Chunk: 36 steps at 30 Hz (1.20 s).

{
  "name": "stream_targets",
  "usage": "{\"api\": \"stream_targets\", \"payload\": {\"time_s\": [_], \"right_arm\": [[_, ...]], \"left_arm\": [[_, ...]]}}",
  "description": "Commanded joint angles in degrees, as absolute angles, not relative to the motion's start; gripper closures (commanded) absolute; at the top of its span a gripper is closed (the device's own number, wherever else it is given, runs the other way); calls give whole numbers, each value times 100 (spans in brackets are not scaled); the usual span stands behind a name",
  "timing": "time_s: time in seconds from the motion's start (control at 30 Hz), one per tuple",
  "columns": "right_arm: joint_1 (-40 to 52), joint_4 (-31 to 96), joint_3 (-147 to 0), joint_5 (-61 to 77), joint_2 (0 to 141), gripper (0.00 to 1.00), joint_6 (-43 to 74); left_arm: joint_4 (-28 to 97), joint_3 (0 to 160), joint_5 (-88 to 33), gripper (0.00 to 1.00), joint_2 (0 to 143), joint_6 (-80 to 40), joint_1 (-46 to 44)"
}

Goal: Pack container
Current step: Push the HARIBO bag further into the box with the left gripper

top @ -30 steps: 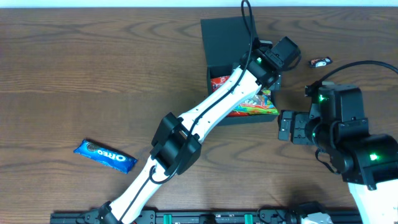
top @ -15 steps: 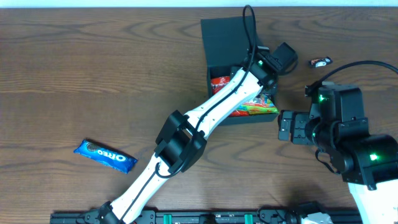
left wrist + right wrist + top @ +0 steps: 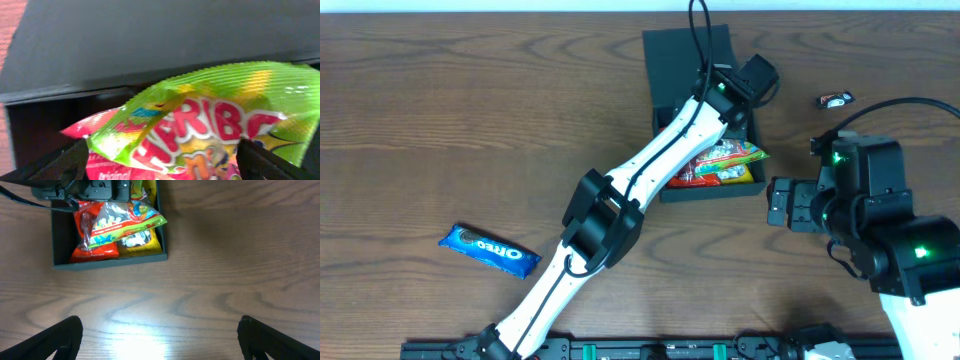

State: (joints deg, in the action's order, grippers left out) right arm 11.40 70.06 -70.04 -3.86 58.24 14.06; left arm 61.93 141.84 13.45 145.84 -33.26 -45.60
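While a Haribo bag tops the container, an Oreo packet lies apart

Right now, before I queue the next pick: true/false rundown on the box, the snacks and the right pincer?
1. The Oreo packet is inside the container. False: it lies on the table, well to the container's left.
2. The Haribo bag lies on top of a red packet in the container. True.
3. The lid is shut. False: the flap lies open behind the box.
4. The right pincer is open over bare table. True.
5. A small wrapper lies inside the container. False: it lies on the table, right of it.
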Motion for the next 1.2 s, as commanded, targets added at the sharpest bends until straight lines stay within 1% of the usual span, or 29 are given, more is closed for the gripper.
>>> {"api": "stream_targets", "payload": {"time_s": [0.0, 0.33, 0.87, 1.17], "right_arm": [[1188, 7013, -6995, -408, 5819, 1, 1476], [1188, 7013, -6995, -408, 5819, 1, 1476], [1188, 7013, -6995, -408, 5819, 1, 1474], [1188, 7013, -6995, -408, 5819, 1, 1476]], "left_arm": [[6139, 14245, 1212, 4, 14680, -3037, -4648], [6123, 14245, 1203, 4, 14680, -2952, -4954], [6423, 14254, 1258, 4, 14674, -2956, -5113], [6836, 14805, 1347, 4, 14138, -2919, -5113]]}}
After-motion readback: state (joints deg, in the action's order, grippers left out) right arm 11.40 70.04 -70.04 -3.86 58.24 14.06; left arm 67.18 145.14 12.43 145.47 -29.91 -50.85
